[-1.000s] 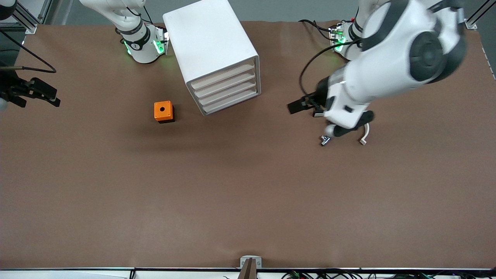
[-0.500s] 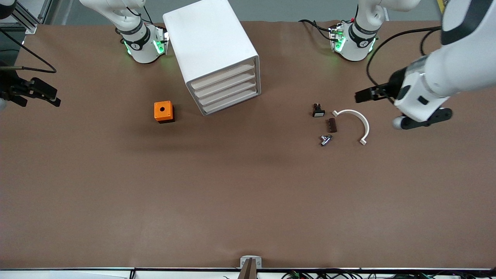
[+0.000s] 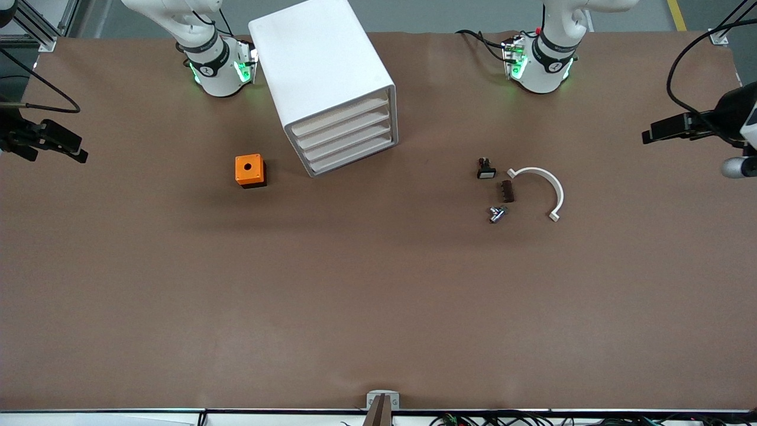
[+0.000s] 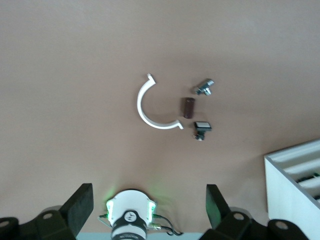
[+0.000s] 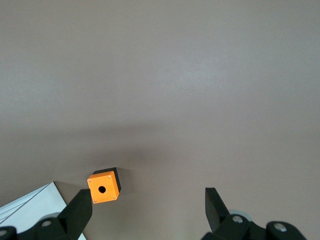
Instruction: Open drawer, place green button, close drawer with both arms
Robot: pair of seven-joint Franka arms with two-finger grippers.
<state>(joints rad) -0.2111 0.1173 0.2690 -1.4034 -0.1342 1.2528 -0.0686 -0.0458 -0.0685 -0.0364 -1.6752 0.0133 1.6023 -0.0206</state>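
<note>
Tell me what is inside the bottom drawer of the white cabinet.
The drawer is shut flush in the cabinet, so its inside is hidden. In the left wrist view something dark and green shows between the drawer fronts, too small to identify.

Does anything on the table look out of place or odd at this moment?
Only the white cabinet stands askew, turned at an angle to the table's edge. Its four drawers look shut. The small parts near the white curved piece lie loosely scattered. Nothing looks damaged or spilled.

My table [image 3: 378, 296] has a brown cover that looks dull and smooth, like paper. The cabinet [image 3: 322, 71] is smooth white plastic with a soft shine. The orange box [image 3: 249, 169] looks like plastic too. One tiny part [image 3: 497, 213] is shiny metal. The curved white piece [image 3: 547, 183] looks like smooth plastic.
</note>
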